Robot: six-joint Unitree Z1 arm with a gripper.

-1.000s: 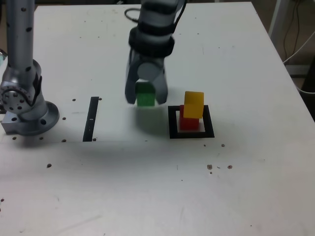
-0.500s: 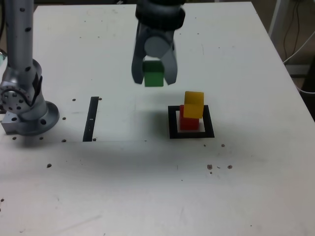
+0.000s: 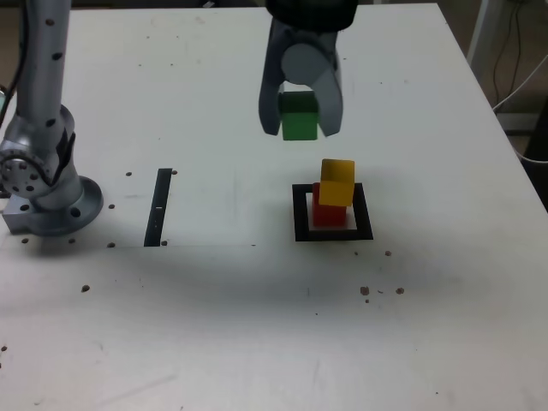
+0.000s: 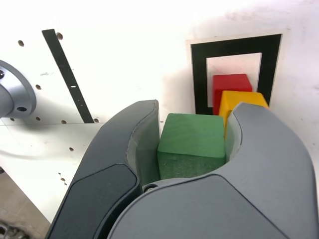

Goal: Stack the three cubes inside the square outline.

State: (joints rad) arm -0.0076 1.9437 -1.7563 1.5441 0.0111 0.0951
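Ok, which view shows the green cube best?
The wrist view: the green cube is large there, two faces visible, with the pincer's jaws on both sides. The exterior view shows it small, up in the pincer, off to the exterior view's left of the yellow cube.

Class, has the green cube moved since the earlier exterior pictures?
Yes: the green cube has shifted towards the exterior view's right, farther from the black strip.

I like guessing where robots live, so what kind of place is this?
Probably a robot lab or test bench: there's a robot gripper, a white tabletop with a black tape square, and plain coloured cubes.
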